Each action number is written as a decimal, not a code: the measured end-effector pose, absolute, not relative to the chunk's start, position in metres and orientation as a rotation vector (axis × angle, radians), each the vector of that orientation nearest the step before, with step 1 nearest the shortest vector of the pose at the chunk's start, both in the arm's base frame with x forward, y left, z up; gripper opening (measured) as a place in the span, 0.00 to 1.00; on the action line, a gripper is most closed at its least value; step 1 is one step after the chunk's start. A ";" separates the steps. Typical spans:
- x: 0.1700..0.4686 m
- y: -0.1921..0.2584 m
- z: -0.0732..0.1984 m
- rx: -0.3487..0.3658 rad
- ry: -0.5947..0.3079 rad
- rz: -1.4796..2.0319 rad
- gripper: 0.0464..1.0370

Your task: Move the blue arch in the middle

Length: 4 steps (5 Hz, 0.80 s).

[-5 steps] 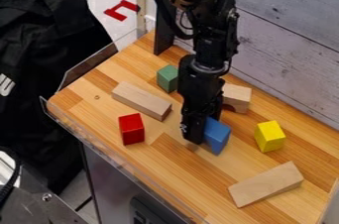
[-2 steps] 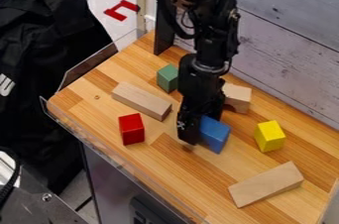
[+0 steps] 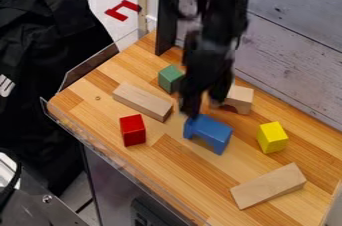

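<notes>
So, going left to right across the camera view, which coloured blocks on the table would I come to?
Red block, green block, blue arch, yellow block.

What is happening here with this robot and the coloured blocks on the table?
A black robot arm is working with the blue arch. Its gripper is open just over the arch, with fingers apart; I cannot tell if one of them touches it. The arch rests on the wooden table, around the middle of the blocks, between the red block and the yellow block. So the arch seems to be more or less where the task wants it.
</notes>
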<state>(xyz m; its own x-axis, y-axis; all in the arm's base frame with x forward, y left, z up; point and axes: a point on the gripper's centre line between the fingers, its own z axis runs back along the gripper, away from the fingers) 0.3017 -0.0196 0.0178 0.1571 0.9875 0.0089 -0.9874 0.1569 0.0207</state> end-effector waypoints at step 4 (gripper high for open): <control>0.266 -0.016 0.079 0.056 0.007 0.638 0.96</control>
